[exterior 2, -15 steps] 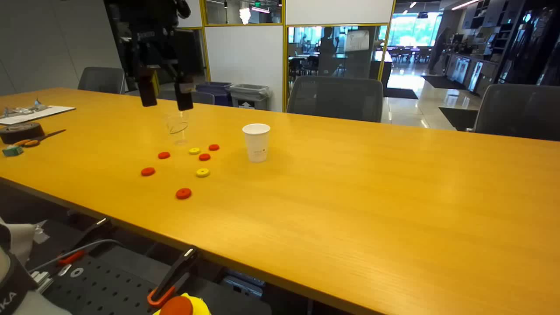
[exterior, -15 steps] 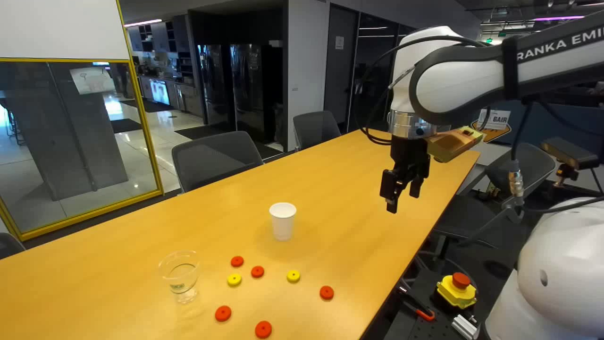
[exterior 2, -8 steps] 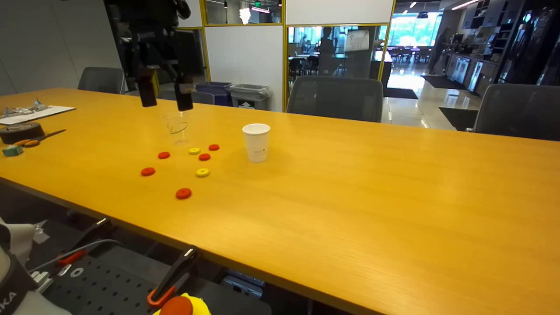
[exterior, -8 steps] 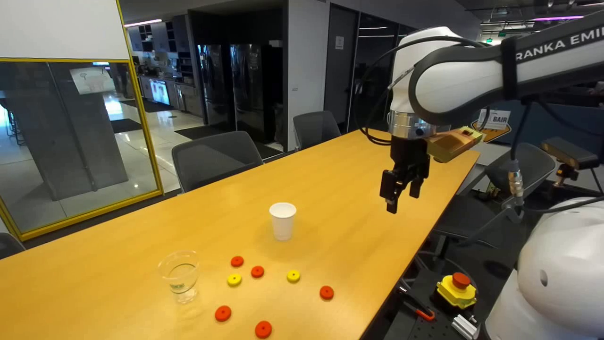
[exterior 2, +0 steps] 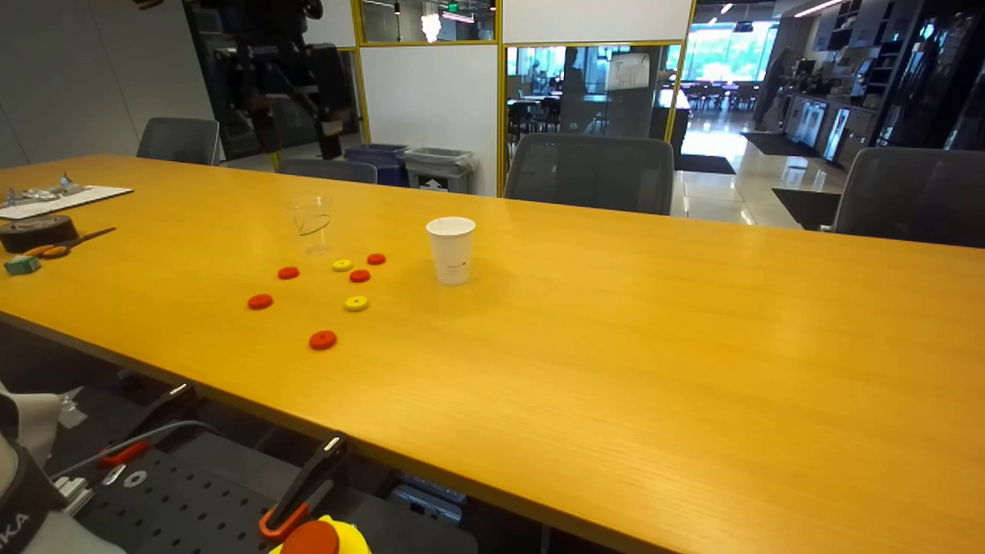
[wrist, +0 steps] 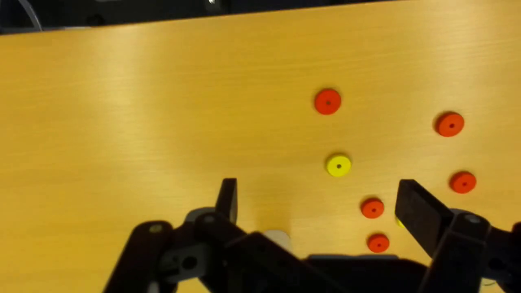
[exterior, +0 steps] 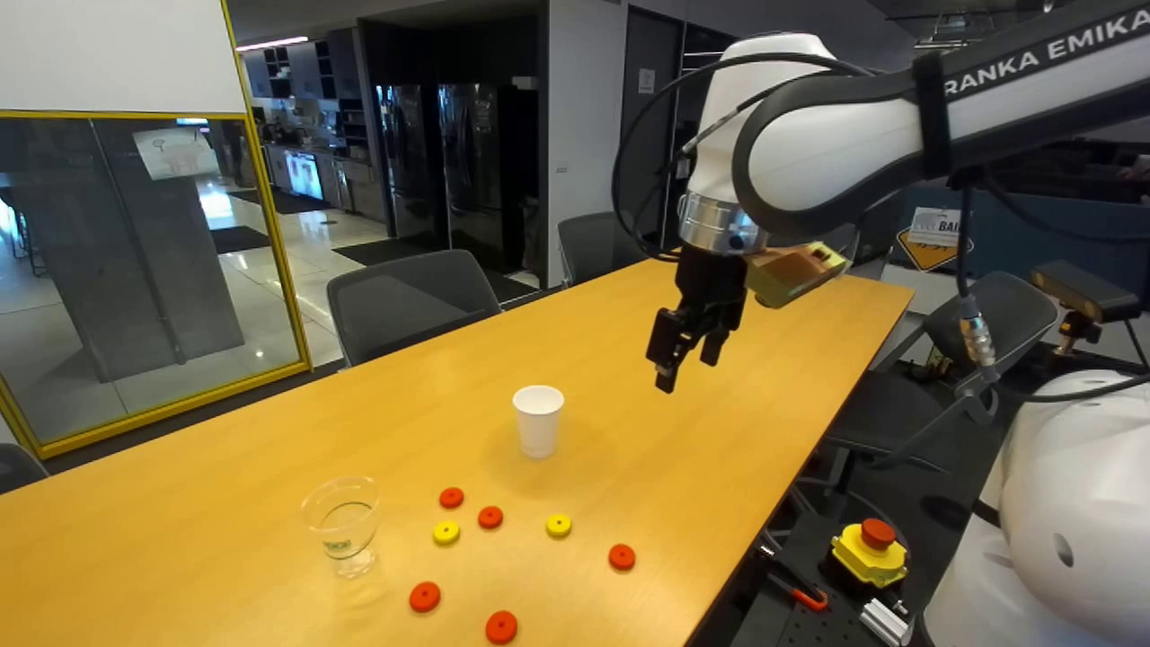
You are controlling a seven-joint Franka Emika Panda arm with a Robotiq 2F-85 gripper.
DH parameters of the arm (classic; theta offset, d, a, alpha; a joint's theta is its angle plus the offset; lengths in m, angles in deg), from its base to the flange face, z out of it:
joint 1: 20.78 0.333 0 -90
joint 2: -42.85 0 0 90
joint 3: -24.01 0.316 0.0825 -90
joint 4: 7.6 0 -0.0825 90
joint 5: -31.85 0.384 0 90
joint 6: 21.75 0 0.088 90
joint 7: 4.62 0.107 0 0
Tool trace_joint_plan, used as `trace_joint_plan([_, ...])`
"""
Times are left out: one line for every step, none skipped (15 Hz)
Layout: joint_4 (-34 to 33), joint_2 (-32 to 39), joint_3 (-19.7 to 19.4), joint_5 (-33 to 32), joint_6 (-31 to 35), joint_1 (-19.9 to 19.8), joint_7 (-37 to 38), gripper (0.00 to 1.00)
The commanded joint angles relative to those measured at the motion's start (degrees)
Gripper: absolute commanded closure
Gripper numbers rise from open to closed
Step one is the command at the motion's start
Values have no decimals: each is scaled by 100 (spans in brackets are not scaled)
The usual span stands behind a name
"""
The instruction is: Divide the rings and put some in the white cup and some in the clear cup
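Note:
Several rings lie flat and apart on the table, most of them red [exterior: 622,563] and two yellow [exterior: 558,531]. The white cup [exterior: 539,427] stands upright beyond them; only its base [wrist: 281,237] peeks out behind my gripper in the wrist view. Upright too is the clear cup [exterior: 344,530], on the far side of the ring group [exterior 2: 312,231]. My gripper [exterior: 688,374] hangs well above the table, its jaws wide apart and nothing held. Seen from the wrist, one yellow ring [wrist: 338,171] sits ahead of the gap [wrist: 318,180]; the second yellow ring is mostly behind a finger.
A tape roll [exterior 2: 38,233], scissors [exterior 2: 55,251], a small green block [exterior 2: 22,265] and a white board with bits on it [exterior 2: 73,201] occupy the table's far end. Off the table edge is a red button on a yellow base [exterior: 870,559]. Chairs [exterior: 409,301] line the opposite side.
After holding still, the arm has swung toward the white cup's side and risen a little, clearing the clear cup's rim in an exterior view. Cups and rings are unmoved; the jaws stay wide.

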Motion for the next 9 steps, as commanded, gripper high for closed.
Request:
trace_joint_plan([-634, 1169, 485, 191, 707, 362, 365, 0])
trace_joint_plan([-847, 1563, 615, 155, 882, 421, 438, 0])
trace_joint_plan([-1029, 1839, 733, 78, 966, 429, 548, 0])
trace_joint_plan([-1230, 2148, 824, -17, 1038, 418, 623, 0])
trace_joint_plan([-1472, 2476, 887, -89, 1075, 405, 688, 0])
trace_joint_plan([-1718, 2809, 922, -160, 1112, 391, 704, 0])
trace_joint_plan([-1993, 3142, 933, -211, 1120, 393, 705, 0])
trace_joint_plan([-2250, 3480, 930, -284, 1157, 395, 714, 0])
trace_joint_plan([-2524, 3816, 909, -351, 1170, 398, 743, 0])
